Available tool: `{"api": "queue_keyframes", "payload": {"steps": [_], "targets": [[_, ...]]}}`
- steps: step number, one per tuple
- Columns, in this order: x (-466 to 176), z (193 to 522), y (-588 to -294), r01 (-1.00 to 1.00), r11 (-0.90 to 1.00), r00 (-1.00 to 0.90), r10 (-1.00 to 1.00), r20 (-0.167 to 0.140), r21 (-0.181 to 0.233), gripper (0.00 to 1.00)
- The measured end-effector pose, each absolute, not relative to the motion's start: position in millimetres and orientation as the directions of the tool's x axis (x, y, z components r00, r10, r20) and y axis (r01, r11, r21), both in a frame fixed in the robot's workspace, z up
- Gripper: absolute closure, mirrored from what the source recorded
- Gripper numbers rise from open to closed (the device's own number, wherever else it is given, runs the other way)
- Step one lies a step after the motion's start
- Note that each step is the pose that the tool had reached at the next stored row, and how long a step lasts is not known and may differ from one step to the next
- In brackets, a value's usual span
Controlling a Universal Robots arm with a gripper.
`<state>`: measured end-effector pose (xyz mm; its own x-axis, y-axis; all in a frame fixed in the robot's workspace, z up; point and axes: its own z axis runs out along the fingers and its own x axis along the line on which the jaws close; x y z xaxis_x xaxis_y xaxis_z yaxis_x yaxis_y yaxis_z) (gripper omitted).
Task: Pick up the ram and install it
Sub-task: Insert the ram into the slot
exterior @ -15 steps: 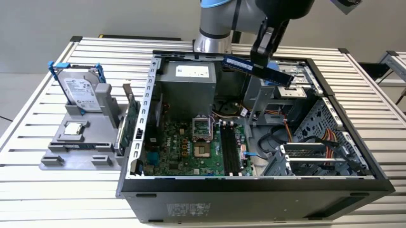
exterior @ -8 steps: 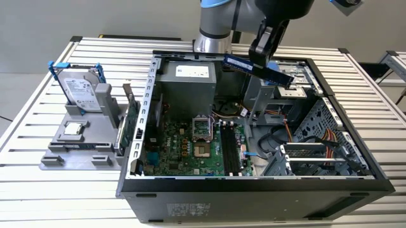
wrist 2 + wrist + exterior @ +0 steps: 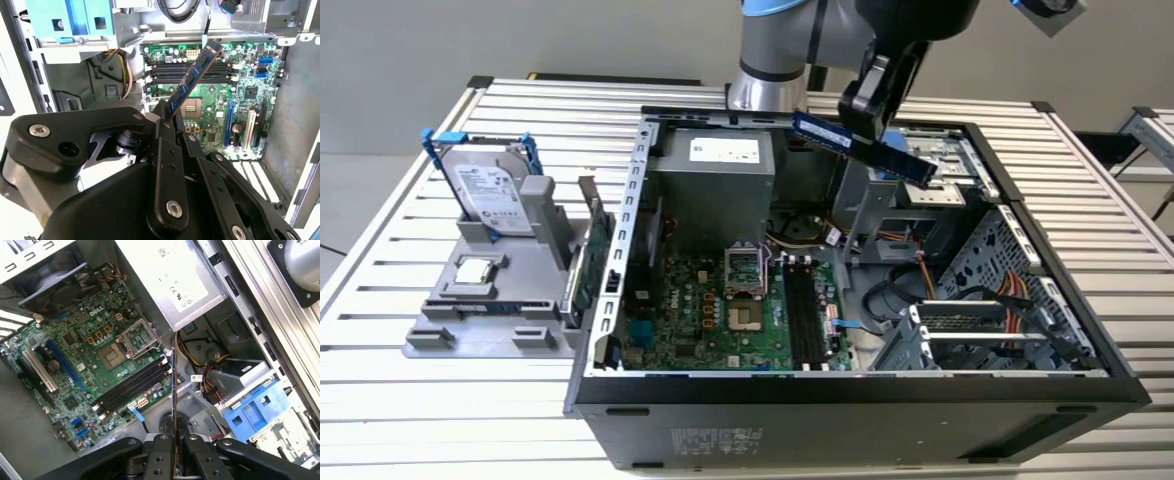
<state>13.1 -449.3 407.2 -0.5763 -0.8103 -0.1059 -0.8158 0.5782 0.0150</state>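
Note:
My gripper (image 3: pixel 870 100) is shut on the ram (image 3: pixel 865 146), a long thin blue board with a label. It hangs tilted in the air over the back of the open computer case (image 3: pixel 1014 215). In the second wrist view the ram (image 3: pixel 195 75) sticks out from between the fingers (image 3: pixel 161 131) towards the black memory slots (image 3: pixel 190 70) on the green motherboard. The first wrist view has the ram (image 3: pixel 173 390) edge-on, gripped by my gripper (image 3: pixel 173 442), with the slots (image 3: pixel 132 385) beside it and below. In the exterior view the slots (image 3: pixel 803 315) lie empty, well below the ram.
The grey power supply (image 3: pixel 714 180) and a drive cage (image 3: pixel 947 170) flank the ram inside the case. Coloured cables (image 3: pixel 927 280) run near the slots. At the exterior view's left a grey fixture (image 3: pixel 480 320) holds a hard drive (image 3: pixel 494 190) and a processor chip (image 3: pixel 476 268).

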Motion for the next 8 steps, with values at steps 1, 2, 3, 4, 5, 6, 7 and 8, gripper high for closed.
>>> {"api": "queue_keyframes", "payload": {"steps": [1,2,3,4,5,6,7,8], "targets": [[13.0,407.2,-449.3,-0.812,0.583,-0.581,-0.807,-0.106,0.015,1.00],[12.9,407.2,-449.3,-0.809,0.588,-0.586,-0.803,-0.106,0.015,1.00],[12.8,407.2,-449.4,-0.805,0.593,-0.591,-0.799,-0.106,0.015,1.00],[12.7,407.2,-449.3,-0.801,0.598,-0.596,-0.796,-0.106,0.015,1.00],[12.6,407.2,-449.3,-0.797,0.603,-0.601,-0.792,-0.106,0.015,1.00],[12.5,407.2,-449.3,-0.794,0.608,-0.606,-0.788,-0.106,0.015,1.00],[12.4,407.2,-449.3,-0.790,0.613,-0.611,-0.785,-0.106,0.015,1.00],[12.3,407.2,-449.3,-0.786,0.618,-0.615,-0.781,-0.106,0.015,1.00]]}}
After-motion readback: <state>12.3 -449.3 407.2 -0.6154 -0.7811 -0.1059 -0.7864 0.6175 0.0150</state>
